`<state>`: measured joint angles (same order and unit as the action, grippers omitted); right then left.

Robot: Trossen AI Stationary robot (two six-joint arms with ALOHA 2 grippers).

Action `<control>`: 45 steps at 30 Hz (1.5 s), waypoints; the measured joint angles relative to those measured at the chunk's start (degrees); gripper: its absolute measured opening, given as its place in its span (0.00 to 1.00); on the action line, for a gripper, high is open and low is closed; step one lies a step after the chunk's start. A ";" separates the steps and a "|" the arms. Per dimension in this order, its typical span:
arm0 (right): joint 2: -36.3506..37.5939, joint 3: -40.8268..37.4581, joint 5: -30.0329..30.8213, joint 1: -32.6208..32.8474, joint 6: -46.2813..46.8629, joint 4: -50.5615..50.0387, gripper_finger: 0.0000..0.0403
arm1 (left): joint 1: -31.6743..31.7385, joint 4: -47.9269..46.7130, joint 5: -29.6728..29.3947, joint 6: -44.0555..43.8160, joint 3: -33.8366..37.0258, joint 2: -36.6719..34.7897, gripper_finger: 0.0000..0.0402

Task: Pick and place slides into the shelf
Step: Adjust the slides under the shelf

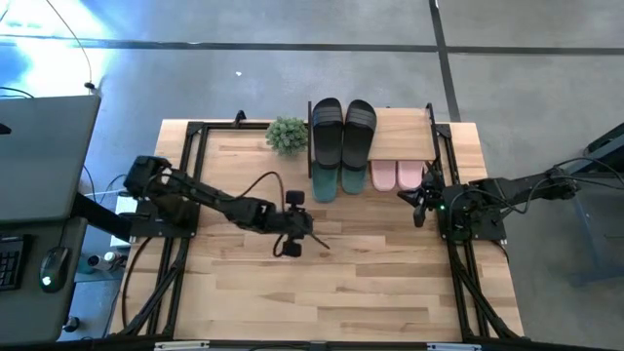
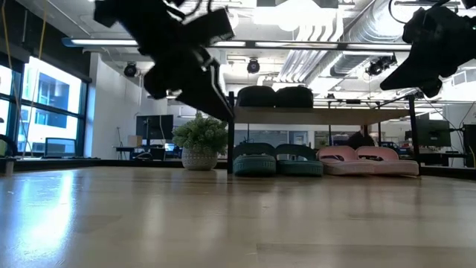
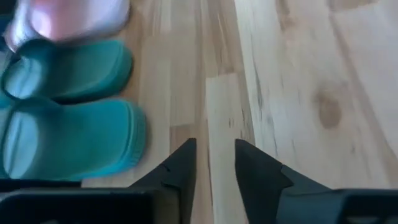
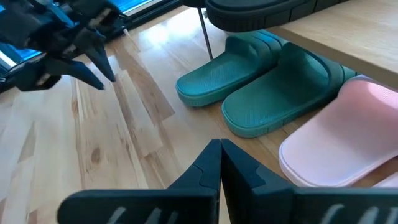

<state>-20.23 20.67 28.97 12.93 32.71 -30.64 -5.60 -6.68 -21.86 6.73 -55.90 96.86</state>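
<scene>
The shelf (image 1: pixel 400 122) stands at the table's far edge, its wooden plank on thin black posts. The black pair (image 1: pixel 343 132) lies on top of the plank. The teal-green pair (image 1: pixel 338 180) and the pale pink pair (image 1: pixel 397 175) rest on the table under the plank, their near ends sticking out. My left gripper (image 3: pixel 214 155) is open and empty, above the table near the teal-green pair (image 3: pixel 68 124). My right gripper (image 4: pixel 219 149) is shut and empty, raised beside the pink pair (image 4: pixel 336 137).
A small green potted plant (image 1: pixel 287 135) stands left of the shelf at the far edge. Black frame rails (image 1: pixel 185 175) run along the table's left and right sides. Bare wood (image 1: pixel 322 292) lies between the arms and the near edge.
</scene>
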 joint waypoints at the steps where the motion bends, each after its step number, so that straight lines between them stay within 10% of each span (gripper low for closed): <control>1: 0.00 0.00 0.03 0.00 0.00 -0.02 0.00 | 0.87 -1.05 0.31 0.13 -0.91 0.93 0.22; 11: -0.30 0.00 0.63 0.00 0.24 -0.05 0.00 | 8.40 -6.64 10.74 0.54 -10.37 10.69 0.01; 45: -0.76 0.00 2.38 -0.02 -0.15 0.05 0.00 | 17.63 -6.40 8.06 1.24 -15.92 19.20 0.05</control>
<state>-20.99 20.67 31.35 12.91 32.56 -30.59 12.03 -13.07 -13.80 7.97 -71.82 116.06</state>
